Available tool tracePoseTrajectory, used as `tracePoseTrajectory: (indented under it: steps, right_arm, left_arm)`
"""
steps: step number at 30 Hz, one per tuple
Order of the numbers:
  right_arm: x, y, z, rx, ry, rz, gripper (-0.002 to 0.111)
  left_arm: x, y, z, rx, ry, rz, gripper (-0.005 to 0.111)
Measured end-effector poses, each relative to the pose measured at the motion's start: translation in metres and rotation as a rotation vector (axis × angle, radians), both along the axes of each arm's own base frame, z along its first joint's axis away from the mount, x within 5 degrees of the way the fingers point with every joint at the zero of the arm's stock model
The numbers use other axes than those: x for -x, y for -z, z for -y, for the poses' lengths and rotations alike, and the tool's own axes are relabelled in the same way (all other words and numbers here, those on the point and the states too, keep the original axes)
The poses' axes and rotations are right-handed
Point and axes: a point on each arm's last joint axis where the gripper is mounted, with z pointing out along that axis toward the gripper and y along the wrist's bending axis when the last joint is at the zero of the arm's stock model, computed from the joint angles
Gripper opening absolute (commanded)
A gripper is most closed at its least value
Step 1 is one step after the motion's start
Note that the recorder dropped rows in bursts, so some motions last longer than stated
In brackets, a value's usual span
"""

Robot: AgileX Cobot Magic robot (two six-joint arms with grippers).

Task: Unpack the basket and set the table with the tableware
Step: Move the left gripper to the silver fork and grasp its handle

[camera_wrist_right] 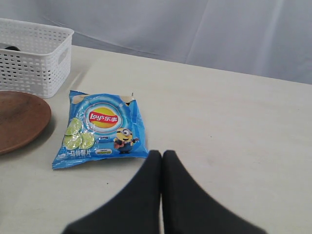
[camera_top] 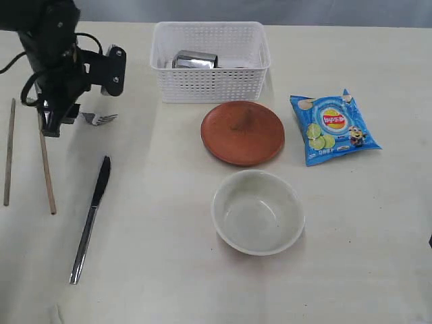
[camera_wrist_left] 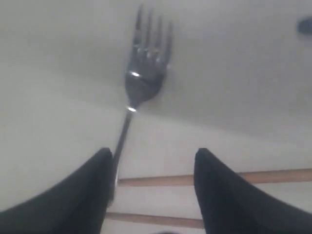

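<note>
My left gripper (camera_top: 52, 128) hangs over the far left of the table (camera_top: 169, 283), open. The steel fork (camera_top: 100, 119) lies at it. In the left wrist view the fork (camera_wrist_left: 144, 73) points away from the gripper (camera_wrist_left: 153, 151), and its handle runs along the inner edge of one finger (camera_wrist_left: 92, 190); the other finger stands well clear. Two wooden chopsticks (camera_top: 46, 162) (camera_top: 9, 152) lie beside it and the knife (camera_top: 91, 219) nearer the front. The white basket (camera_top: 209, 84) holds the steel cup (camera_top: 196, 59). The brown plate (camera_top: 242, 132) and pale bowl (camera_top: 257, 211) sit mid-table. My right gripper (camera_wrist_right: 162, 153) is shut on nothing.
A blue chip bag (camera_top: 333, 128) lies right of the plate; in the right wrist view the bag (camera_wrist_right: 102, 126) is just ahead of the shut fingers. Both chopsticks (camera_wrist_left: 219, 176) cross beneath the left jaws.
</note>
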Motion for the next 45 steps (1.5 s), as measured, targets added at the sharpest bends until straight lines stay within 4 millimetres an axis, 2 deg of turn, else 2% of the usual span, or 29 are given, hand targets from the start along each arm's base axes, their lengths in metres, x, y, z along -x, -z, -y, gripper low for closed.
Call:
tracePoseTrajectory:
  steps: [2,5,7,10,11,14,21,22,25,29,42,45]
  right_arm:
    - [0.000,0.000,0.000,0.000,0.000,0.000,0.000]
    - [0.000,0.000,0.000,0.000,0.000,0.000,0.000]
    - [0.000,0.000,0.000,0.000,0.000,0.000,0.000]
    - [0.000,0.000,0.000,0.000,0.000,0.000,0.000]
    - [0.000,0.000,0.000,0.000,0.000,0.000,0.000]
    - [0.000,0.000,0.000,0.000,0.000,0.000,0.000]
    - [0.000,0.000,0.000,0.000,0.000,0.000,0.000]
    - [0.000,0.000,0.000,0.000,0.000,0.000,0.000]
    - [0.000,0.000,0.000,0.000,0.000,0.000,0.000]
    - [0.000,0.000,0.000,0.000,0.000,0.000,0.000]
    - [0.000,0.000,0.000,0.000,0.000,0.000,0.000]
    - [0.000,0.000,0.000,0.000,0.000,0.000,0.000]
  left_arm:
    - [-0.007,0.000,-0.013,0.060,0.018,0.010,0.034]
    - [-0.013,0.002,-0.025,0.120,0.059,0.015,0.030]
    - [-0.017,0.005,-0.030,0.146,0.069,0.026,0.034]
    - [-0.022,0.018,-0.042,0.150,0.053,0.006,0.059]
    - [-0.024,0.023,-0.048,0.142,0.047,-0.005,0.062]
    - [-0.026,0.030,-0.053,0.122,0.076,-0.013,0.055]
    - [-0.033,0.045,-0.049,0.154,0.073,0.025,0.054]
    - [-0.033,0.046,-0.049,0.154,0.074,0.022,0.050]
    - [-0.033,0.049,-0.049,0.156,0.073,0.016,0.028]
    - [-0.035,0.053,-0.048,0.162,0.070,0.021,0.010]
    - [-0.037,0.054,-0.047,0.174,0.063,0.034,0.008]
    - [-0.036,0.050,-0.047,0.181,0.055,0.032,0.001]
